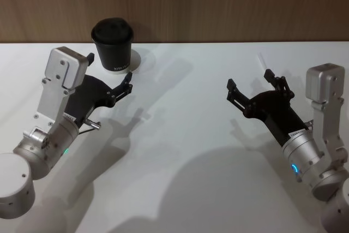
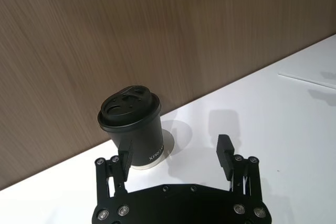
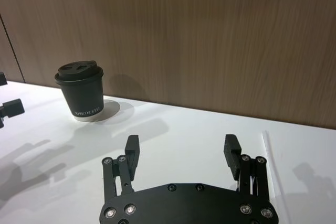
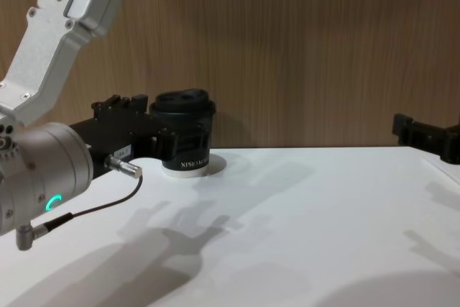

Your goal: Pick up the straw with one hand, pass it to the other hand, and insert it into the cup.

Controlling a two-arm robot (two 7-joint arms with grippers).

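Setting: a white tabletop [image 1: 180, 151] ran back to a wood-panelled wall [image 1: 218, 4].
Cup: the black lidded cup [image 1: 113, 47] stood upright at the back left of the tabletop, close to the wall, with its lid on.
Straw: the white straw [image 3: 270, 156] lay flat on the tabletop at the right, well apart from the cup. In the head view it showed faintly just behind the right hand.
Left hand: the left hand [image 2: 175, 148] hung above the tabletop just in front of the cup, pointing toward it. Its fingers were spread apart and held nothing. In the left wrist view one finger overlapped the cup's lower side, but whether it touched could not be told.
Right hand: the right hand [image 1: 250, 80] hovered over the right part of the tabletop. Its fingers were wide apart and empty. In the right wrist view the straw lay just outside one finger, not in the gap between the two.
Left arm: a green ring [image 4: 50, 203] glowed on the silver forearm, and a thin black cable [image 4: 93, 210] looped beneath it.
Right arm: a blue ring [image 1: 294, 168] glowed on the silver forearm.
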